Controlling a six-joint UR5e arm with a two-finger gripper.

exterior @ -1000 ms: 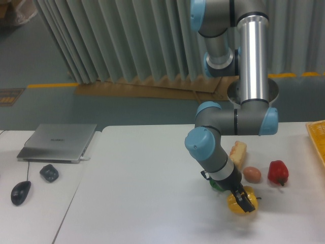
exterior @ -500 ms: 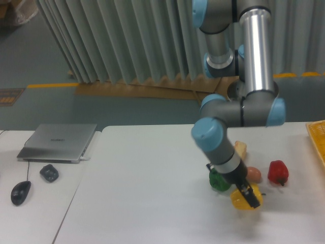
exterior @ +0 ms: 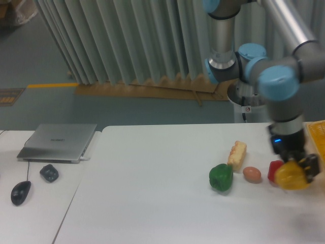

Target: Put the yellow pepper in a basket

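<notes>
Your gripper point(exterior: 299, 170) is clamping the yellow pepper point(exterior: 291, 176), holding it off the table just short of the basket point(exterior: 316, 129).

Soft, even light falls from overhead, leaving the white tabletop point(exterior: 152, 203) bright and nearly shadowless, with only faint smudges under the green pepper point(exterior: 221, 177). The whole picture is low in resolution and slightly hazy. The gripper point(exterior: 298, 170) and the yellow pepper point(exterior: 291, 176) are smeared by motion blur.
</notes>
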